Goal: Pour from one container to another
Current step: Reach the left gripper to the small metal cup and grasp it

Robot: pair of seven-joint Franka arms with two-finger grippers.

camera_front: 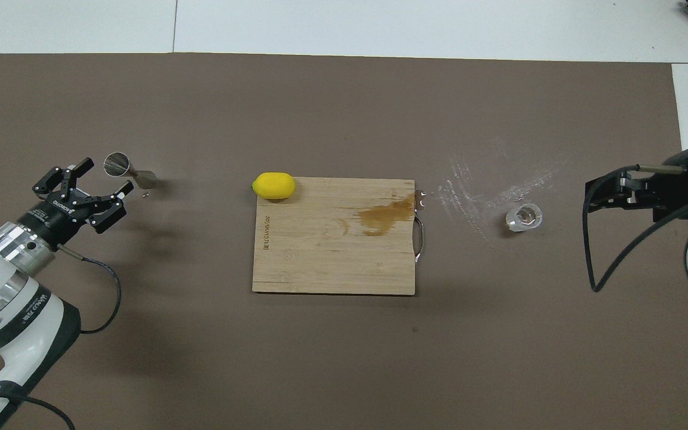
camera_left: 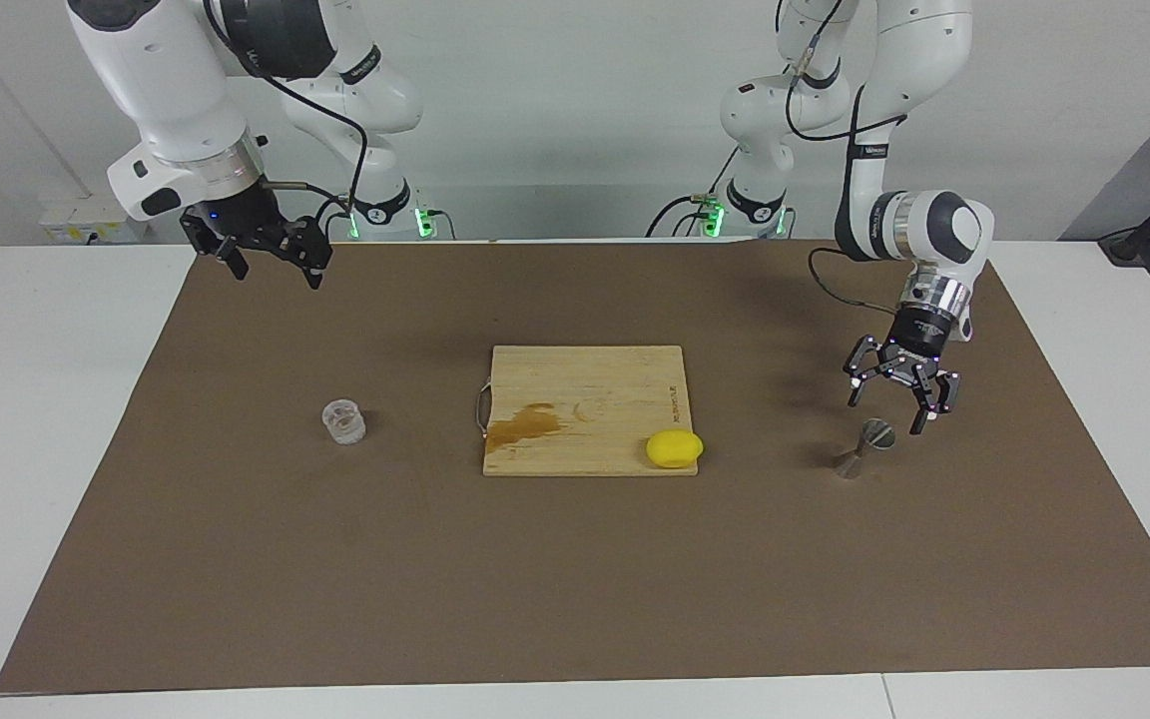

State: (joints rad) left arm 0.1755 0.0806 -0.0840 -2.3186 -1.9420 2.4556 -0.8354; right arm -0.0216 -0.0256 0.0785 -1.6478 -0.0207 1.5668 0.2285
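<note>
— What's on the brown-matted surface (camera_left: 236, 559)?
— The left hand (camera_left: 892, 409), spread open and empty, hangs just beside the jigger (camera_left: 862, 448); the right hand (camera_left: 271, 262), open and empty, waits high.
— The jigger's axis?
— Upright, mouth up; overhead it seems tilted. The glass cup (camera_left: 344, 420) stands toward the right arm's end.

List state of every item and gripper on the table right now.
glass cup: upright on the mat, untouched
jigger: standing upright on the mat, not gripped
left gripper: open, just beside the jigger
right gripper: open, raised, waiting
lemon: on the cutting board's corner
cutting board: flat, stained
</note>
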